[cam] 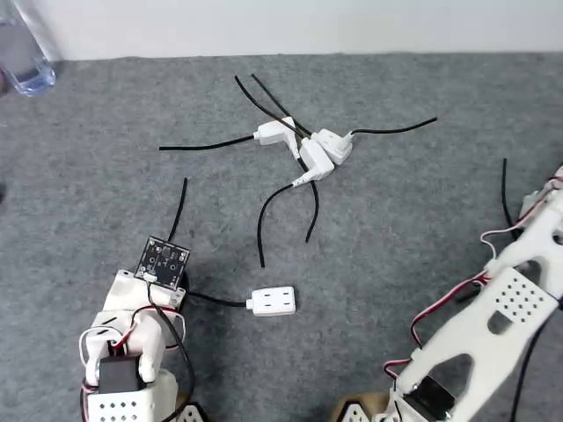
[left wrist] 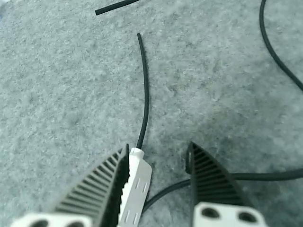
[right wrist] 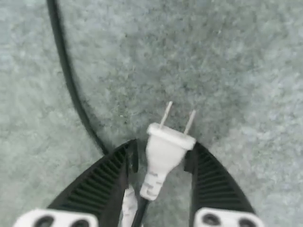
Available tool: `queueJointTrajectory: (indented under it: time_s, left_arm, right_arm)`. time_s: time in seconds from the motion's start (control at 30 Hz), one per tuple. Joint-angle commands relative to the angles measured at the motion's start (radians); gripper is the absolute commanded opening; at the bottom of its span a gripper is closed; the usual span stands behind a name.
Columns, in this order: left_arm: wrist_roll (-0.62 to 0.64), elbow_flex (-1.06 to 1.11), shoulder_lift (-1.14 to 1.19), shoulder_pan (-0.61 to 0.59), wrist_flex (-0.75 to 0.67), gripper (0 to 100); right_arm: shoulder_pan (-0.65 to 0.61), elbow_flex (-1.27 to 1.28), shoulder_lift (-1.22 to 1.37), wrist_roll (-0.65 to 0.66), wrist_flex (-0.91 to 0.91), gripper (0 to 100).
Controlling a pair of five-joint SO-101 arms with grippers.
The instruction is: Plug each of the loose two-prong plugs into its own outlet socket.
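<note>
"White two-prong plugs (cam: 310, 148) — where have they all ended up?"

"From where I'm standing, most of them lie in a tangle with their thin black cords (cam: 264, 220) toward the far side of the grey carpet (cam: 396, 246). One white plug (right wrist: 164, 144) is between the right gripper's fingers, with the claw still closing in around its body. Its prongs poke out past the fingertips and its cord trails back."

"And the sockets?"

"A white rectangular outlet block (cam: 273, 301) lies flat on the carpet just beside the left arm (cam: 132, 352). The left gripper (left wrist: 158, 147) is partly open and holding nothing — a second white slotted socket (left wrist: 136, 187) lies on the carpet below, partly hidden behind one finger, and the other finger is well clear of it."
</note>
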Motion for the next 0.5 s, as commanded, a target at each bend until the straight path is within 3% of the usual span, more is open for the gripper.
queueJointTrajectory:
  time_s: [0.0,0.47]
  left_arm:
    - [0.005,-0.005,-0.005,-0.005,-0.025,19]
    - [0.005,-0.004,-0.005,-0.005,-0.025,19]
  right_arm:
    - [-0.012,-0.041,0.016,0.046,-0.036,16.5]
    - [-0.008,-0.091,0.044,0.064,-0.041,11.0]
